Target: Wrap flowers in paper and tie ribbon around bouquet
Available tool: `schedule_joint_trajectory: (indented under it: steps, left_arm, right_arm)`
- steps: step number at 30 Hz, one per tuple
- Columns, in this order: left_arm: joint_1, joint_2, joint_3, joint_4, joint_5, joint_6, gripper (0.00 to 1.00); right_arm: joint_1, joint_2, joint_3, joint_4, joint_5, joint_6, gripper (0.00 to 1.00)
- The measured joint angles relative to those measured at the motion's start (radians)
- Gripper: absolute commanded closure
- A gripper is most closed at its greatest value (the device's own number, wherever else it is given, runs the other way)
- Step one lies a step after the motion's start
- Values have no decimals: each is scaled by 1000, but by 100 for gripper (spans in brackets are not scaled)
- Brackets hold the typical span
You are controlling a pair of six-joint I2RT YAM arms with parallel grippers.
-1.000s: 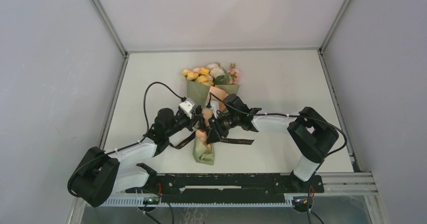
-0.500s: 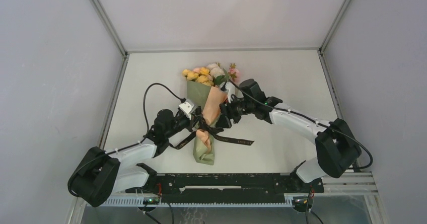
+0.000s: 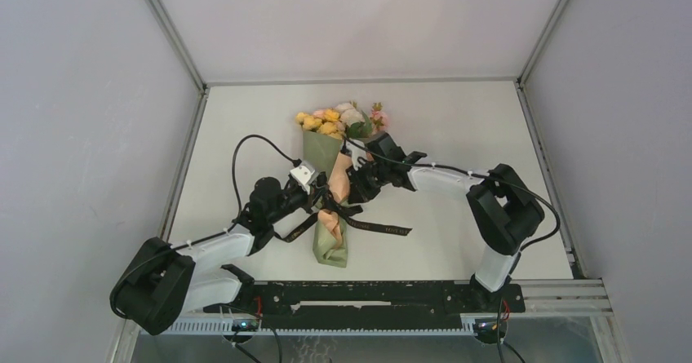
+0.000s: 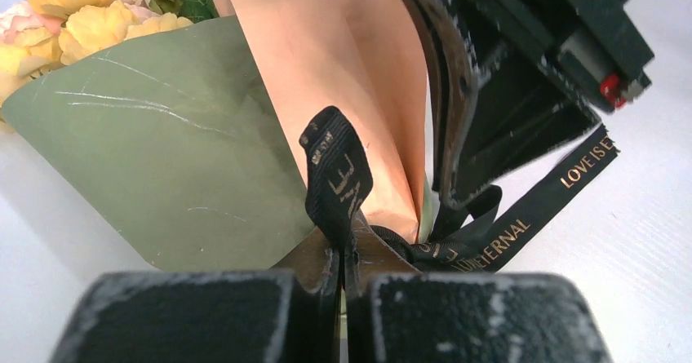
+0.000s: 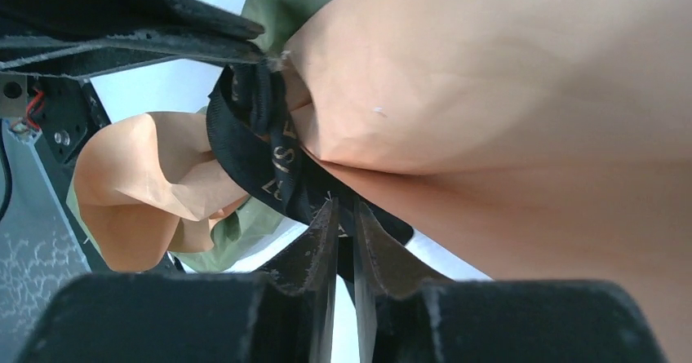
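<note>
The bouquet lies lengthwise mid-table, with the flowers [image 3: 334, 120] at its far end and the green-and-peach paper [image 3: 320, 148] wrapped as a cone. The black ribbon [image 3: 347, 213] circles its waist. My left gripper [image 3: 317, 196] is at the cone's left side and is shut on an upright loop of ribbon [image 4: 337, 175]. My right gripper [image 3: 357, 190] comes in from the right. Its fingers [image 5: 322, 241] are empty, near the ribbon [image 5: 253, 163] under the peach paper [image 5: 506, 94] with a narrow slit between them. The left wrist view shows green paper [image 4: 163, 151], yellow flowers [image 4: 90, 20] and the right gripper's body [image 4: 506, 94].
A lettered ribbon tail [image 3: 390, 229] lies flat on the white table to the right of the cone. The left arm's black cable [image 3: 253, 143] arches over the table. Grey walls and metal frame rails [image 3: 184, 135] bound the table, and the mounting rail [image 3: 367, 294] runs along the near edge.
The right gripper swung out toward the upper right. It then returned to the bouquet's waist and closed near the ribbon. The left gripper kept its grip and place.
</note>
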State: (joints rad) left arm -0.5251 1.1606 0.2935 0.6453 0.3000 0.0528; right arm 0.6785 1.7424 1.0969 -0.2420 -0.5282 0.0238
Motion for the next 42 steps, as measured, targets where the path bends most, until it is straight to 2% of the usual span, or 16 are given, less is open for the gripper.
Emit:
schedule_joint_trajectory:
  steps: [13, 26, 33, 42]
  left_arm:
    - [0, 16, 0, 6, -1, 0, 100]
    - [0, 31, 0, 11, -1, 1, 100]
    - [0, 31, 0, 11, -9, 4, 100]
    - [0, 31, 0, 11, -9, 8, 100]
  right_arm:
    - [35, 103, 0, 97, -69, -25, 78]
    - [18, 146, 0, 238, -351, 24, 71]
    - [16, 146, 0, 265, -426, 35, 63]
    - [17, 194, 0, 316, -450, 79, 52]
